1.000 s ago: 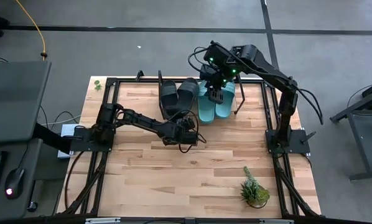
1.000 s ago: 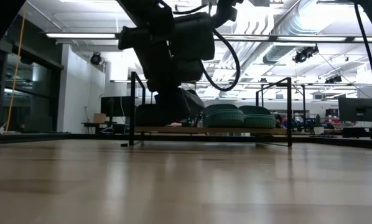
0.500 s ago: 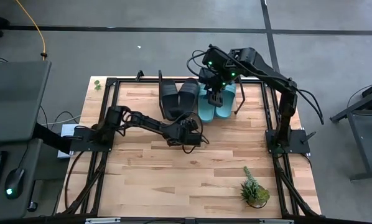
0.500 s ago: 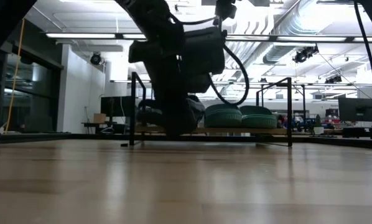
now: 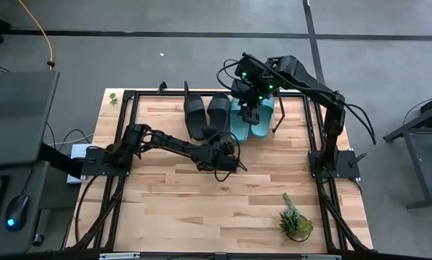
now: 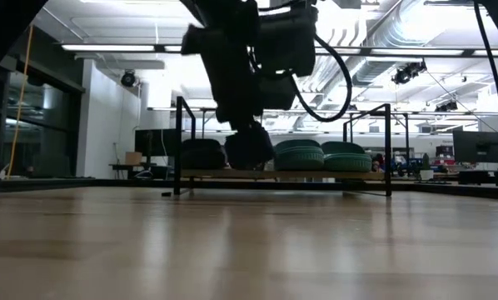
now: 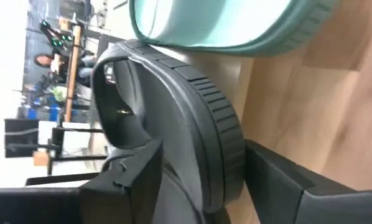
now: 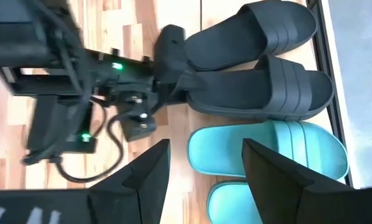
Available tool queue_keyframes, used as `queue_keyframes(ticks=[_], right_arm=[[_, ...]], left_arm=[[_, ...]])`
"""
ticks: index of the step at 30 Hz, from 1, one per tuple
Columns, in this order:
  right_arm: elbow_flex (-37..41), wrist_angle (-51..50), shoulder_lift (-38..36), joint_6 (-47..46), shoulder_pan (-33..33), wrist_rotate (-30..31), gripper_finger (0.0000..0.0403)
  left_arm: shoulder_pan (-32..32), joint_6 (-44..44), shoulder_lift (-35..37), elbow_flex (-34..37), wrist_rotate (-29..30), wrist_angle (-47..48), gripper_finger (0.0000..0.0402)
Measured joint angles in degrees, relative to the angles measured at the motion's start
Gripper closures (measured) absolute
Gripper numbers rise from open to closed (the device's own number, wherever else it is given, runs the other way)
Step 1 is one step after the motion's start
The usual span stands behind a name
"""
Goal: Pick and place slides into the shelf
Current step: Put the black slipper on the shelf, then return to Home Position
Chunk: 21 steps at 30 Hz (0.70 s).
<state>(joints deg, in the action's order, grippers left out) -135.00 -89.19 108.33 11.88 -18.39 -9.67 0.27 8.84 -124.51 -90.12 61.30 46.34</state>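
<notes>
1. 4 slides on the shelf at the table's far edge, in a row, long axes running near-to-far across the board, roughly parallel. Strap ends lie toward the far edge, heels toward the table's middle.
2. Order from the left-arm side: black slide, 2nd black slide, teal slide, 2nd teal slide. Neighbours sit just beside or touching each other.
3. Low view: both black slides and both teal ones rest flat on the board, inside the black tube frame.
4. Left gripper at the heel end of the 2nd black slide. Wrist view: fingers stand apart on either side of that slide's heel, gaps showing; jaws not clamped on it.
5. Right gripper hangs over the teal pair near the shelf's far side, fingers spread wide, nothing between them.
6. Vs 1 s ago: the 2nd black slide lay angled then, heel toward the left gripper, which was tight on it; now it lies straighter, the grip let go.
7. Left arm has shifted slightly sideways & back from the shelf. Right arm barely shifted.
8. Potted plant near the table's near right corner, well apart from the shelf, unchanged.
</notes>
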Motion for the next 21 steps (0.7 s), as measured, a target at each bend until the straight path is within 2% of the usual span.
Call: queue_keyframes(ticks=[3,6,9,14,16,21], right_arm=[[0.0,0.0,0.0,0.3,0.0,0.2,0.0215],[0.0,0.0,0.0,1.4,-0.1,0.3,0.0215],[0.0,0.2,0.0,2.0,-0.5,1.9,0.0215],[0.0,1.0,-0.1,2.5,-2.0,2.6,0.0215],[0.0,1.0,-0.1,2.7,-2.9,2.6,0.0215],[0.0,0.7,-0.1,3.6,-5.5,2.2,0.0215]], left_arm=[[-1.4,1.2,0.0,-1.5,2.2,5.5,0.0191],[-2.9,6.2,0.1,-4.5,4.8,13.8,0.0189],[-4.2,15.3,0.2,-8.1,6.6,25.0,0.0194],[-6.0,35.3,1.3,-12.2,8.8,44.2,0.0205],[-6.9,37.0,3.5,-10.7,10.8,42.6,0.0208],[-8.4,40.6,9.1,-8.2,10.3,43.8,0.0215]])
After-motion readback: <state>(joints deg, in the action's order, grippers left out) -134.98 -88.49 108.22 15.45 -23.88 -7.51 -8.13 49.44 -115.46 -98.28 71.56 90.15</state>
